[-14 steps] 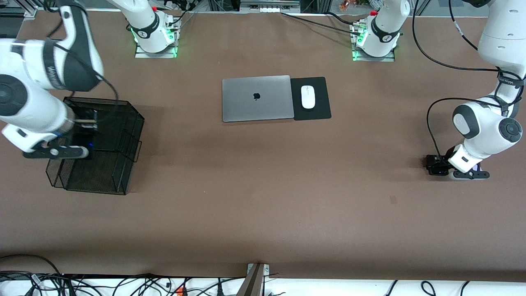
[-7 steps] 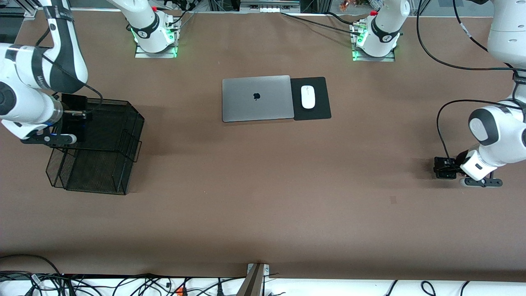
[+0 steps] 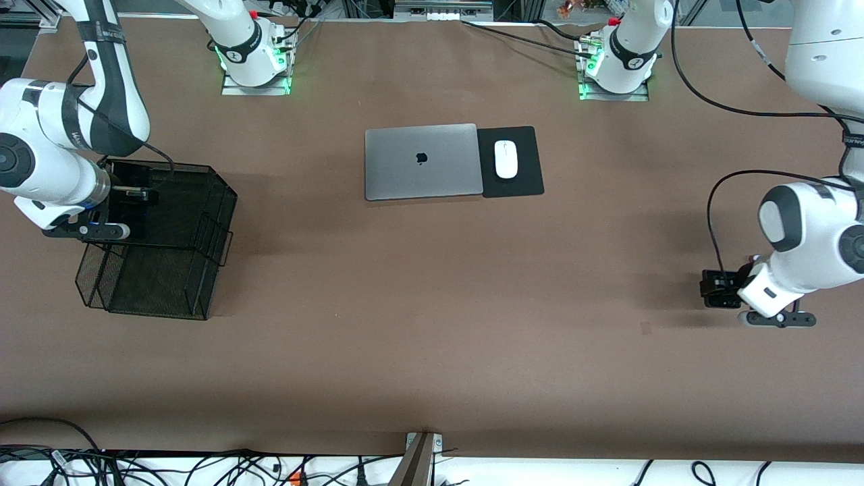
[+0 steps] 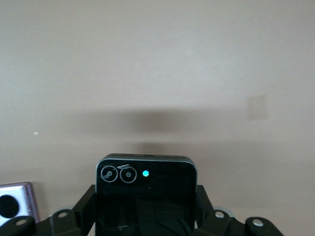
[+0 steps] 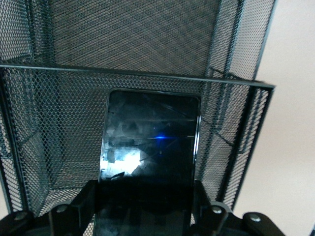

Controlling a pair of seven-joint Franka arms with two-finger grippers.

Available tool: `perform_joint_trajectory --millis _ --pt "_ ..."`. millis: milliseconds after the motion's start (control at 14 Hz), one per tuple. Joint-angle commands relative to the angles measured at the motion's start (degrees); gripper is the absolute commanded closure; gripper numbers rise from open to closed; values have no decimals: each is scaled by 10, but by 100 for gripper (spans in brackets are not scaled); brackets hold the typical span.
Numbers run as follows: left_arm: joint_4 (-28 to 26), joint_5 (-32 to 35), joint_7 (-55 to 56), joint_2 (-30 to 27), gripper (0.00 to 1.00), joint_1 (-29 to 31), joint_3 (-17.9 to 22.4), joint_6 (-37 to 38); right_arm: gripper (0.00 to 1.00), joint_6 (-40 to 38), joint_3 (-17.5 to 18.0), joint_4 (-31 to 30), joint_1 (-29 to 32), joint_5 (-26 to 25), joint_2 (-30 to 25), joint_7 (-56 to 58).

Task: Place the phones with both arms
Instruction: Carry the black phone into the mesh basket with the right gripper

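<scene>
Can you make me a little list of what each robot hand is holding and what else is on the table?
left gripper: shut on a small black phone, over bare table at the left arm's end
lavender phone: a corner shows beside the left gripper
right gripper: shut on a long black phone, over the black mesh basket
laptop: closed, mid-table
mouse: on a black pad beside the laptop
</scene>
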State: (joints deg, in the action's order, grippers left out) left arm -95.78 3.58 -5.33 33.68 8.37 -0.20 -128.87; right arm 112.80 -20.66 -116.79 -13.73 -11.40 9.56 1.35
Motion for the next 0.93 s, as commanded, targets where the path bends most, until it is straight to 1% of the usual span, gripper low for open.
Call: perform_joint_trajectory --millis 0,286,501,645,716,859 --pt "15 17 62 -3 63 -41 5 18 87 8 -10 -7 5 10 -2 -4" --pt "33 17 153 3 63 -98 5 25 87 8 -26 -7 7 10 10 12" --pt "47 15 202 18 63 -142 5 27 87 25 -27 -3 22 11 20 25" --pt "66 16 252 34 63 -178 6 36 85 38 -28 -2 33 15 33 42" --pt "80 16 276 47 63 -193 6 38 82 44 -28 -1 41 16 37 48" --pt "102 14 328 73 63 -232 6 39 82 47 -27 1 43 16 38 53"
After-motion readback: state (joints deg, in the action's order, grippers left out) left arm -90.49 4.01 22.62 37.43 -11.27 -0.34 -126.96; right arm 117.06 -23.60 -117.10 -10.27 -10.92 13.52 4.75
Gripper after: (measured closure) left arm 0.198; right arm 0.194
